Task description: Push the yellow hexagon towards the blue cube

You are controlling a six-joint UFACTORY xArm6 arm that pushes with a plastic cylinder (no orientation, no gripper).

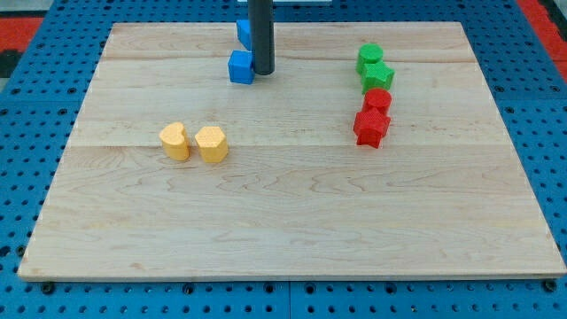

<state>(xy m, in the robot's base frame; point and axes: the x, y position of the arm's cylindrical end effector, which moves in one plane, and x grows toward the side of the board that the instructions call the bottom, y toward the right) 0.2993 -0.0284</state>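
The yellow hexagon [212, 143] sits left of the board's middle, with a yellow heart-shaped block [175, 141] touching or nearly touching its left side. The blue cube [240, 67] sits near the view's top, left of centre. My tip [263, 71] rests on the board right beside the blue cube's right side, far above and to the right of the yellow hexagon. A second blue block [243, 31] lies behind the rod at the top edge, partly hidden.
On the view's right stand two green blocks [370, 57] [378, 76] and below them two red blocks [377, 99] [371, 128], in a close column. The wooden board [292, 221] lies on a blue perforated table.
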